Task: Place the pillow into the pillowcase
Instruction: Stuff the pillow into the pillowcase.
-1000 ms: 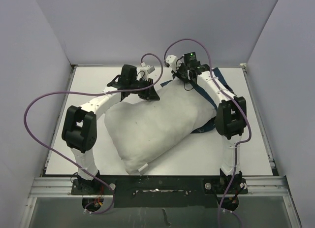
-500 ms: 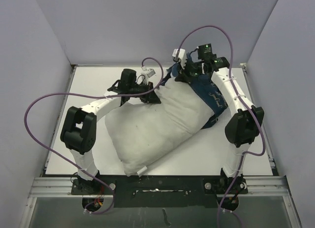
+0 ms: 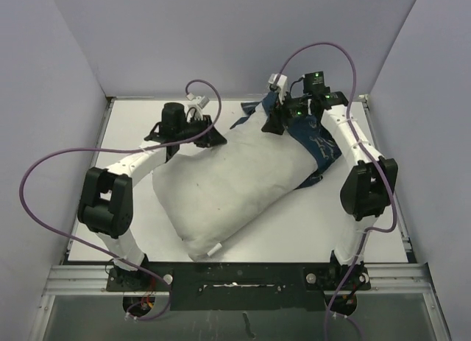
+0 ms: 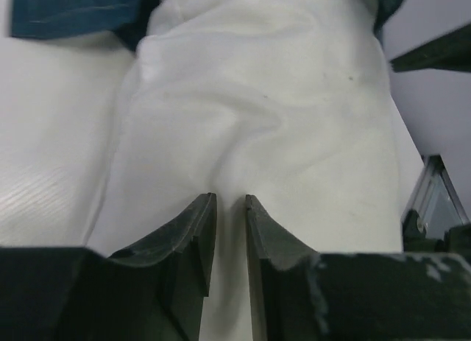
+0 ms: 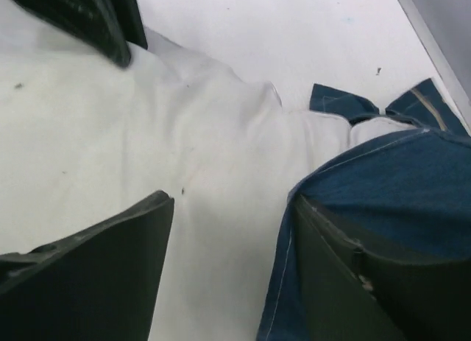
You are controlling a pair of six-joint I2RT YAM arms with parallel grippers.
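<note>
The left gripper (image 4: 229, 212) is nearly closed, with a thin slit over a crease in the pillow (image 4: 280, 113). Whether it nips cloth I cannot tell, and the overhead view hides this. The right gripper (image 5: 232, 238) is released, wide, straddling the pillowcase (image 5: 383, 186) hem. Only overhead shows the pillow lying diagonally, the pillowcase bunched at its far right end, table (image 3: 294, 223) showing left and near, and pale walls (image 3: 221, 39) around.

The pillow (image 3: 235, 186) is laid beneath the left gripper (image 3: 211, 139); the pillowcase (image 3: 321, 143) is bunched beneath the right gripper (image 3: 274, 124).
</note>
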